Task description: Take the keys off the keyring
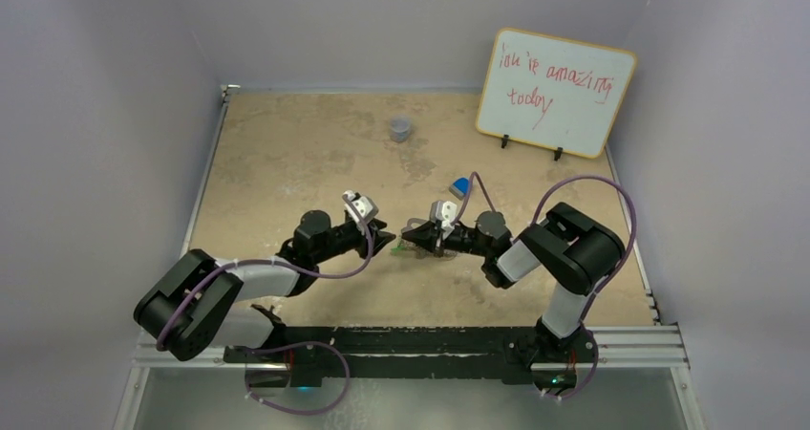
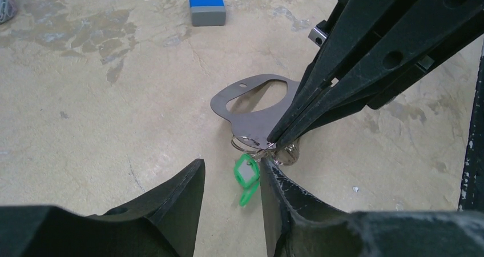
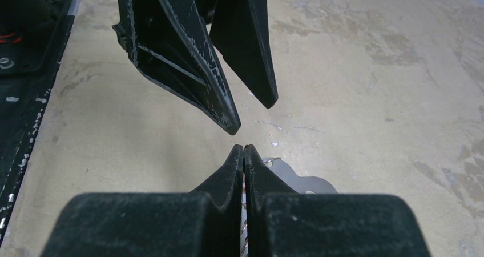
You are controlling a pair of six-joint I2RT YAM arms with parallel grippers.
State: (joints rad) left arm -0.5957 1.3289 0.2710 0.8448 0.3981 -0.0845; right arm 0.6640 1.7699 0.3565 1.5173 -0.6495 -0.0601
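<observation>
Top external: left gripper [image 1: 382, 233] and right gripper [image 1: 421, 242] nose to nose over the counter [image 1: 287, 153]. Keys [image 1: 399, 248] a green speck between the two, keyring [image 1: 416, 249] under the right gripper's tips. Well beyond the right gripper, a blue block [image 1: 461, 185]; farther off, a grey cup [image 1: 400, 128].

Left wrist: left gripper [image 2: 231, 170] partly open, a narrow gap, nothing clamped. Keys [image 2: 246, 174] inside that gap, close against the right-hand finger; touching or not, cannot tell. Keyring [image 2: 254, 123] held up above the counter just ahead of the tips. Right gripper [image 2: 271, 144] in from the upper right, closed tight, seemingly pinching the keyring's near edge where small wire loops [image 2: 244, 145] hang.

Right wrist: right gripper [image 3: 244, 149] fully closed, no gap between fingers. A sliver of keyring [image 3: 302, 184] just behind and right of the tips. Left gripper [image 3: 251, 115] just ahead, jaws apart. Keys hidden here.

Judged step: anchoring the keyring with the right, lining up the left on a green key. Next: close on the key head, then pull away from the right gripper, twisting as needed to work the loop free without dragging the keyring along.
</observation>
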